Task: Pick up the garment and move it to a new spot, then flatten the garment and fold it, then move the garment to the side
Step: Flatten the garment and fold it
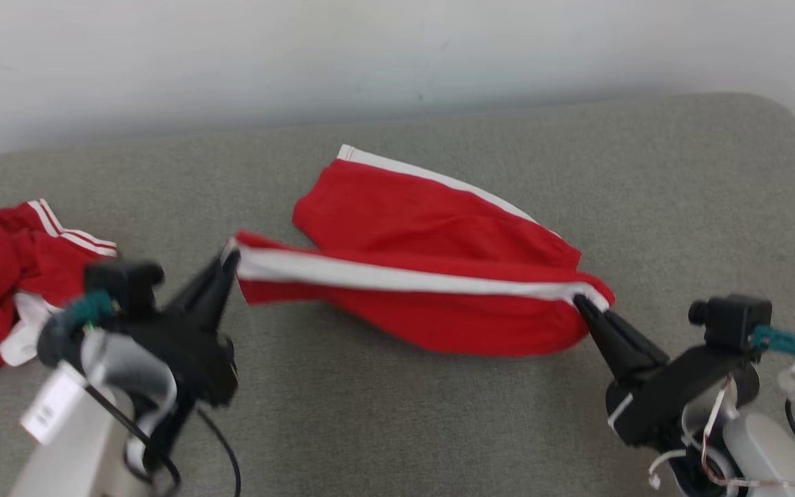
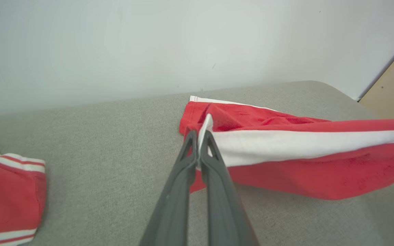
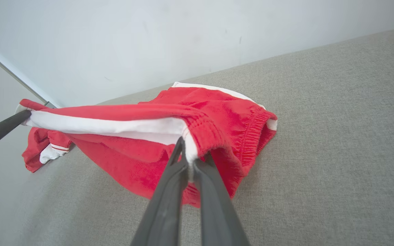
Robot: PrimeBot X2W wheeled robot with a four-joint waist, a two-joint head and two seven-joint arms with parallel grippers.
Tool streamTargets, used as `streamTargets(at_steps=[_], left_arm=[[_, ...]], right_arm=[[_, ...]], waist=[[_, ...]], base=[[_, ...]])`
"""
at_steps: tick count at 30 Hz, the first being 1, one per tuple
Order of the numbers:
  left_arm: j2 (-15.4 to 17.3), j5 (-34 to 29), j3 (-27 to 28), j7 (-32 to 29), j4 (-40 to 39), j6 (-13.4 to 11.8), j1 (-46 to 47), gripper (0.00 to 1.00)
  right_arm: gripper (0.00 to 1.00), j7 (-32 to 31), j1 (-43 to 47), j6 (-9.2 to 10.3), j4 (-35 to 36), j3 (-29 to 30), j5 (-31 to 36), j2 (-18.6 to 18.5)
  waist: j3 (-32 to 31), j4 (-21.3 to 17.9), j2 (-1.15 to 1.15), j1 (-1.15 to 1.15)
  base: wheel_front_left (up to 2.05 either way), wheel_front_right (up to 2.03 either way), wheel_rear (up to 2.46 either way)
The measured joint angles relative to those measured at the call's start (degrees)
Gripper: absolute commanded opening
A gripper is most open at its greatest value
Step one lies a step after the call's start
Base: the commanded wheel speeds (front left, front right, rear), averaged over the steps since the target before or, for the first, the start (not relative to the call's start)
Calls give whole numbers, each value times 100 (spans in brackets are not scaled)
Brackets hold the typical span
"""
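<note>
We see the garment (image 1: 432, 324), a pair of red shorts with a broad white stripe (image 1: 397, 277) down the side, near the middle of a grey upholstered surface (image 1: 397, 428). Its near edge is stretched out between the two claws and raised off the surface. The rest sags behind it, and the far leg lies flat on the cloth.

The left claw (image 1: 228, 259) is pinched shut on the end of the stripe at the leg hem. In the left wrist view its two dark fingers meet on the white fabric (image 2: 199, 135), and the garment (image 2: 303, 177) runs off to the right.

The right claw (image 1: 580, 300) is likewise closed tight on the other end. In the right wrist view it grips (image 3: 190, 150) where the stripe meets the gathered elastic waistband (image 3: 251, 136).

Well apart from it, at the left edge of the surface, a second red garment (image 1: 4, 276) with thin white stripes lies crumpled.

A pale wall (image 1: 397, 48) rises behind the surface. In the left wrist view a beige panel (image 2: 393, 82) stands at the far right.
</note>
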State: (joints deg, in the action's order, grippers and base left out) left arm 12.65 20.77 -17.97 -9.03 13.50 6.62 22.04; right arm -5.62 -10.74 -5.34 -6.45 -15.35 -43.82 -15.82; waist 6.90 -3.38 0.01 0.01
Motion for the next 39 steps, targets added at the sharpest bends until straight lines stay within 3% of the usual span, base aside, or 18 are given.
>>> streamTargets(at_steps=[2, 6, 17, 28, 39], left_arm=[[25, 314, 33, -275, 41, 46, 549, 0], [338, 275, -66, -694, 275, 48, 1251, 0], [470, 698, -249, -1505, 1182, 53, 2850, 0], [892, 883, -757, -1870, 1828, 53, 3893, 0], [1239, 949, -1326, -1857, 2267, 54, 4590, 0]], right_arm=[[0, -118, -313, -21, 36, 29, -213, 43], [0, -300, -889, -29, -91, 48, -471, 227], [0, -557, -2020, -30, -768, 180, -875, 539], [0, -598, -2835, -30, -1358, 45, -938, 985], [0, -407, -3320, -71, -1826, -180, -906, 1139]], waist=[[158, -69, 0, 0], [400, -191, 0, 0], [1125, -622, 0, 1], [1716, -1013, 1, 1], [2252, -1362, 1, 0]], base=[[0, 0, 0], [0, 0, 0], [0, 0, 0], [0, 0, 0], [0, 0, 0]])
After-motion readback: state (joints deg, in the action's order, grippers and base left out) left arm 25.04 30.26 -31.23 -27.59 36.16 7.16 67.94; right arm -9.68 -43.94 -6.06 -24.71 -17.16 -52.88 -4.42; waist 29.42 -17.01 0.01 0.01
